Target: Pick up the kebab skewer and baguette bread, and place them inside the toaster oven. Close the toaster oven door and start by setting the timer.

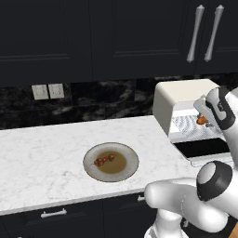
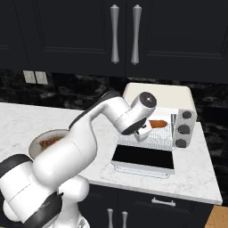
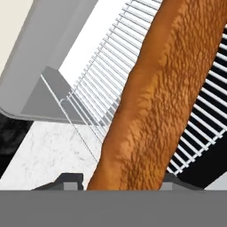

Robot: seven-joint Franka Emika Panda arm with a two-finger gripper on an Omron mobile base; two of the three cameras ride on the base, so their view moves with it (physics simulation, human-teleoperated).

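The baguette bread (image 3: 159, 97), a rough orange-brown loaf, runs up between my fingertips, with my gripper (image 3: 122, 181) shut on it over the wire rack (image 3: 106, 84). From the base cameras, the gripper (image 2: 144, 129) holds the loaf (image 2: 156, 124) inside the mouth of the cream-white toaster oven (image 2: 156, 93). The toaster oven door (image 2: 142, 158) lies folded down flat on the counter. The kebab skewer (image 1: 104, 160) rests on a grey plate (image 1: 131, 163) left of the oven (image 1: 181, 95), well away from the gripper (image 1: 204, 116).
Three dark knobs (image 2: 183, 130) sit on the oven's right side. The open door (image 1: 204, 148) juts toward the counter's front edge. Dark upper cabinets with silver handles (image 1: 195, 32) hang above. Wall sockets (image 1: 48, 91) are on the backsplash at left.
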